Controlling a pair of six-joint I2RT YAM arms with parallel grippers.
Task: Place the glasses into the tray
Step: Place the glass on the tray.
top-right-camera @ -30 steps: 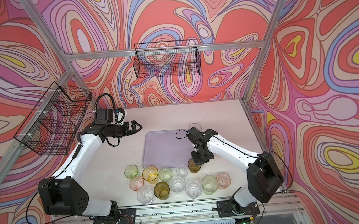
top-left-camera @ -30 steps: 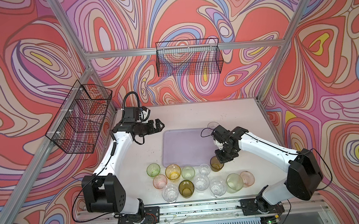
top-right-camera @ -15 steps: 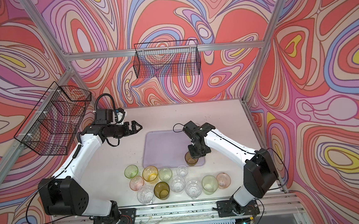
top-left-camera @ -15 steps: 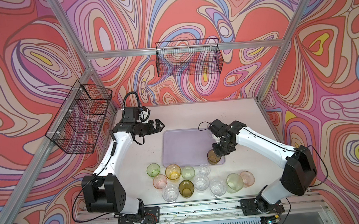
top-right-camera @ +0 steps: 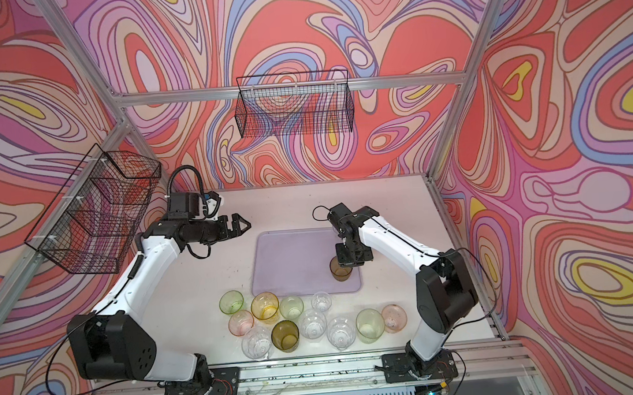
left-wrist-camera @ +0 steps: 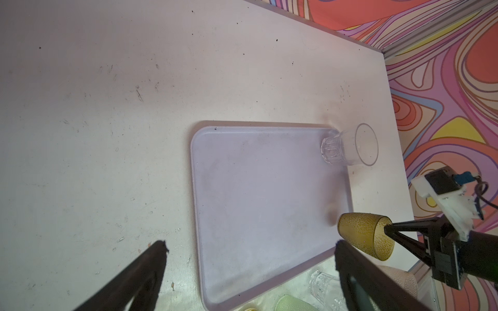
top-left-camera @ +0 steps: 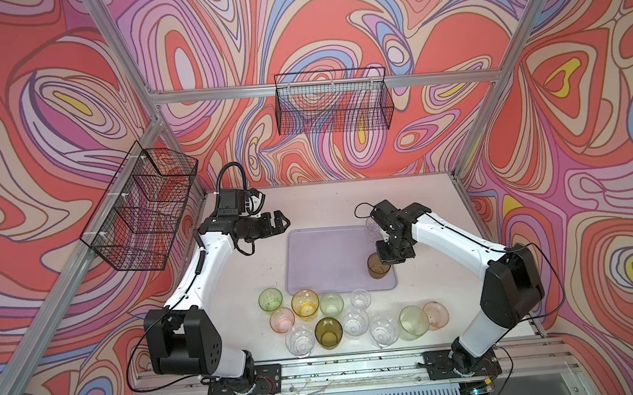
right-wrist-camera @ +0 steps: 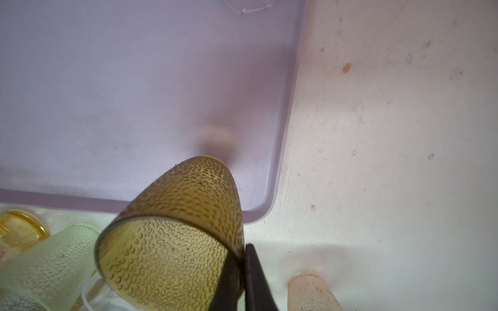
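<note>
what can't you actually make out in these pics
- Clear glass at the tray's far corner: mostly hidden behind the right arm in both top views.
- Olive-brown glass in the right gripper: its base faces away in the right wrist view, so contact with the tray is unclear.
- Left gripper: fingers blurred and cut by the picture's edge in the left wrist view.

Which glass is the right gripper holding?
The olive-brown glass over the tray, pinched by its rim in the right gripper; its twin stands on the table.
</note>
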